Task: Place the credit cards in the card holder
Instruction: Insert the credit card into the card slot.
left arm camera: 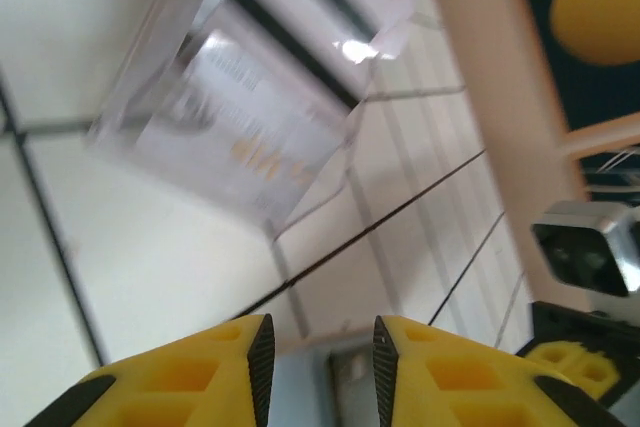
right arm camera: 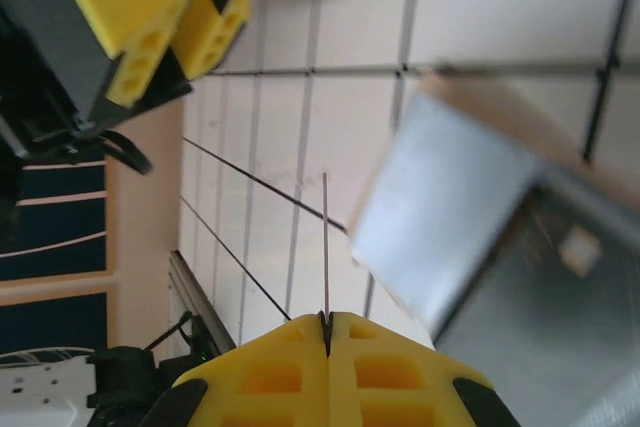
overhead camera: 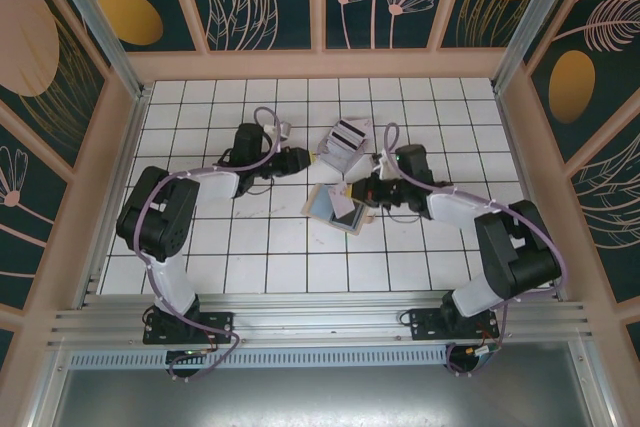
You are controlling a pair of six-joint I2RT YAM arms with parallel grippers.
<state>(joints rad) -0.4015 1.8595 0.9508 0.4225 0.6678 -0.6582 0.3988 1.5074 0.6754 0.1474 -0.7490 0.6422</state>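
Left fingers (overhead camera: 311, 159): from above, only a yellow tip shows, up and to the left of the card holder (overhead camera: 350, 224). In the left wrist view the fingers (left arm camera: 180, 387) are cut off by the bottom edge. They are spread, with nothing between them.
Credit cards (overhead camera: 346, 139): a loose, overlapping pile just beyond the card holder. The number cannot be counted. In the left wrist view the pile (left arm camera: 225, 132) is blurred and its print is unreadable.
Card holder: in the right wrist view it (right arm camera: 500, 122) is blurred and cut off at the right edge. Whether the pale blue-grey panel on it is a card or its lining cannot be told.
Held card (right arm camera: 325, 237): seen edge-on as a thin dark line, but its pale pinkish face shows from above.
Right fingers (right arm camera: 270, 382): pressed together, pinching the held card. From above they (overhead camera: 368, 189) are yellow and sit over the card holder's far edge, with the tips hard to separate from it.
Open room: bare table (overhead camera: 250, 237) lies to the left of the card holder and nearer than it. The wooden walls (overhead camera: 118, 147) are well apart from it on both sides.
Crowding: both pairs of fingers are near the card holder, with the pile between them.
Materials: the table has glossy white tiles with dark joints. The card holder is flat, tan and tilted. The cards are thin and whitish, some with dark stripes. The fingers are yellow blocks with hollow cells.
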